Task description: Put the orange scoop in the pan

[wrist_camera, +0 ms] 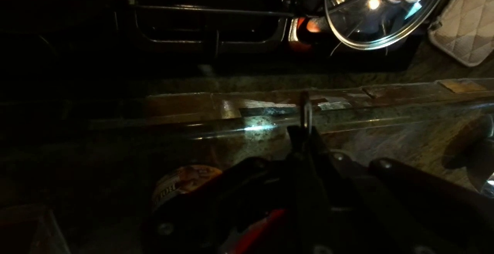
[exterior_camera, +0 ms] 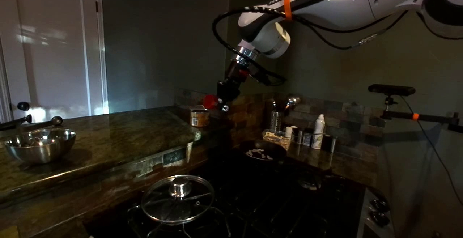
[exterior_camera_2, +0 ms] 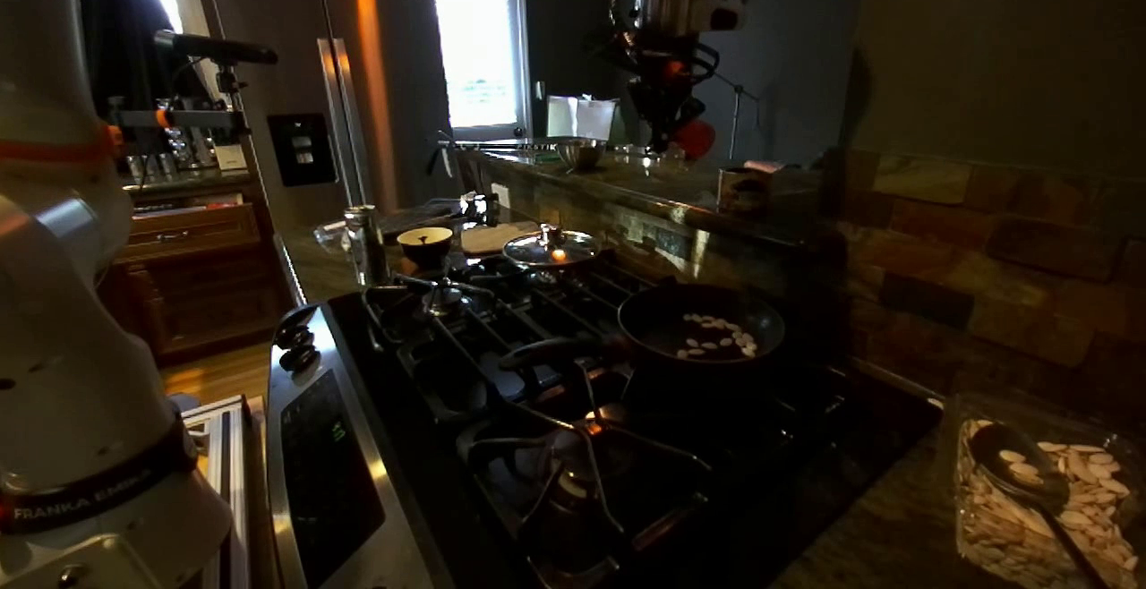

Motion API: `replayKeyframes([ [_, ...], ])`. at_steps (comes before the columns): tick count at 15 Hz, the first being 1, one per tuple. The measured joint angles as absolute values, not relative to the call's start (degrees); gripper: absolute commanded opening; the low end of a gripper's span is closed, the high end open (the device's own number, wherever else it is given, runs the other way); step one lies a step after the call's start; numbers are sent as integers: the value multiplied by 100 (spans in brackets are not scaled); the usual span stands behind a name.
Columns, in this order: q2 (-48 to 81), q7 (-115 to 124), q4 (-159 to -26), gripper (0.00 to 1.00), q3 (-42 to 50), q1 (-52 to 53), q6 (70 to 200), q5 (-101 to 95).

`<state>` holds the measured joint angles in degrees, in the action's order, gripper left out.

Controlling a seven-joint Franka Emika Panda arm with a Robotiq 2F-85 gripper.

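Note:
The orange scoop is held in the air by its handle, its red-orange bowl showing in both exterior views (exterior_camera: 210,101) (exterior_camera_2: 694,138). In the wrist view, part of the red scoop (wrist_camera: 259,231) shows behind the fingers and its handle tip sticks out beyond them. My gripper (exterior_camera: 223,105) is shut on the handle, above the raised counter; it also shows in the wrist view (wrist_camera: 303,132). The pan (exterior_camera_2: 652,328) sits on the stove with several pale seeds inside. It also shows in an exterior view (exterior_camera: 266,146), and its dark edge is at the wrist view's top left.
An orange-labelled jar (exterior_camera: 199,118) stands on the raised counter (exterior_camera: 126,133) close to the scoop. A steel bowl (exterior_camera: 39,147) is farther along it. A glass lid lies on the stove. A seed container (exterior_camera_2: 1092,535) with a spoon sits beside the stove.

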<state>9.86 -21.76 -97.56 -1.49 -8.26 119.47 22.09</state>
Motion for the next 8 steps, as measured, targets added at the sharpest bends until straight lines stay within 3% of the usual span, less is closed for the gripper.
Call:
replayKeyframes([
  [8, 895, -1050, -10205, 1, 495, -954, 11921, 1538],
])
